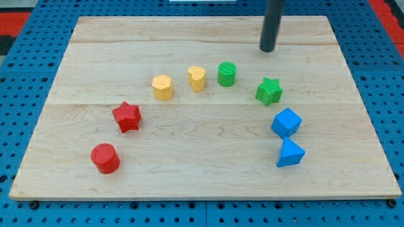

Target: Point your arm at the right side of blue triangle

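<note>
The blue triangle [290, 153] lies on the wooden board [202, 183] at the view's lower right, just below a blue cube [286, 122]. My tip [267, 50] is near the view's top, right of centre, on the board. It is far above the blue triangle and slightly to its left, above the green star [269, 91]. The tip touches no block.
A green cylinder [227, 74], a yellow heart-like block [197, 78] and a yellow hexagon-like block [162, 87] form an arc across the middle. A red star [127, 116] and a red cylinder [105, 157] lie at the lower left. Blue pegboard surrounds the board.
</note>
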Controlling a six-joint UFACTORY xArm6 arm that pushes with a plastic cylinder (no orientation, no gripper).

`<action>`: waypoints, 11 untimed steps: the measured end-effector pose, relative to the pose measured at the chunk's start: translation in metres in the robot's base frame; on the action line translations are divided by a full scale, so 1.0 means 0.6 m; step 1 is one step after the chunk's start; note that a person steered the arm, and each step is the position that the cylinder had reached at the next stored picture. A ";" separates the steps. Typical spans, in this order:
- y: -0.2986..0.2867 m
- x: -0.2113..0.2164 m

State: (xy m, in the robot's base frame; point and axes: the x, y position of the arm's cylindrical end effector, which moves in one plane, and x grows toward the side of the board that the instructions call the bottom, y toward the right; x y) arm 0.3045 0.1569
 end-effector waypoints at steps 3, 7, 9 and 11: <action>0.112 0.271; 0.107 0.270; 0.141 0.262; 0.152 0.261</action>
State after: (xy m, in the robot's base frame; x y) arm 0.4609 0.2483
